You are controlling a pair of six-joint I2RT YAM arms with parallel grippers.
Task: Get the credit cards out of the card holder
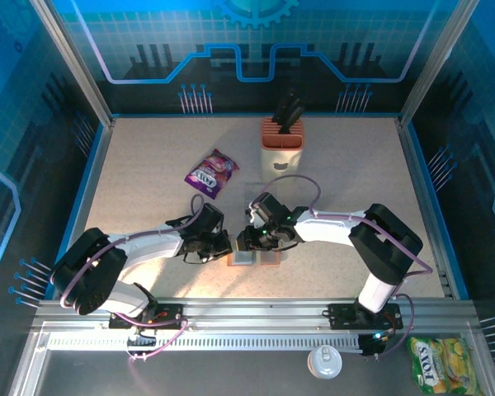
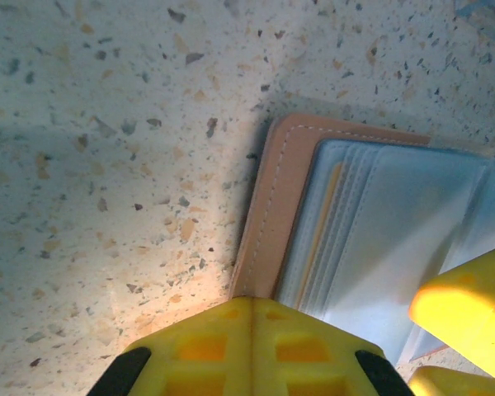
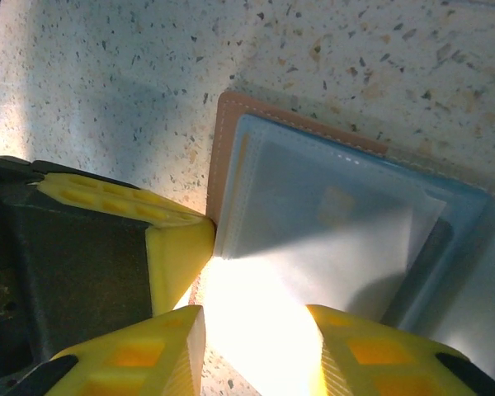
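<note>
Speckled tabletop [image 1: 148, 173] carries the card holder [image 1: 256, 257], lying open, credit cards [image 2: 328, 219] in its pockets. The left gripper [image 2: 247, 322], shut, seems to pin its left edge. The right gripper [image 3: 256, 318] stands parted at its near edge. Extraction looks barely begun; next, pinch one card's edge and slide it out.

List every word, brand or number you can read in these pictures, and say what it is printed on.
Purple snack packet: white lettering, too blurred to read.
Yellow-green packet: large white letters, too blurred to read with certainty.
Card holder: no lettering visible in the wrist views.
Nothing is clear enough to quote.
</note>
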